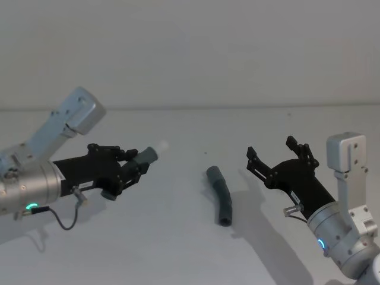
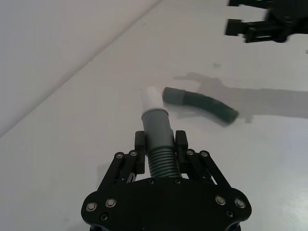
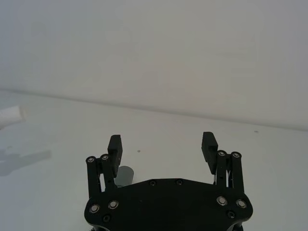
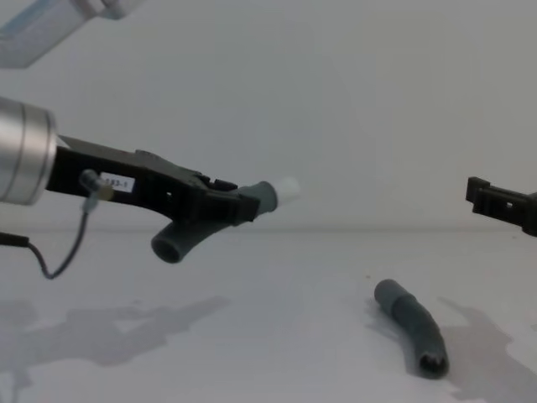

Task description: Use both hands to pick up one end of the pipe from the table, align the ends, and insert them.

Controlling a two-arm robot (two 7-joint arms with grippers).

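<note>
The robot's left claw (image 1: 135,161) was up in the air on the left side, above the white tabletop (image 1: 178,249). It was closed tight on one pipe piece (image 2: 159,132). The two black fingers (image 2: 139,142) squeezed the bumpy middle part of it from both sides. The smooth grey cuff stuck out past the fingers, and the little white tip (image 2: 150,98) at its end pointed toward the middle of the tabletop. From the chest view, the other end of this piece hung down under the claw, and it looked round and hollow. A grey shadow lay on the tabletop below it. The second pipe piece (image 1: 221,193) lay flat on the tabletop, between the two claws and nearer to the right one. Nothing was touching it. It was dark and a bit bent, like a small banana. Its open round mouth (image 4: 430,363) faced the robot, and its other end pointed away. The robot's right claw (image 1: 271,148) hung in the air on the right side, apart from that pipe piece. Its fingers were spread wide and it held nothing.
</note>
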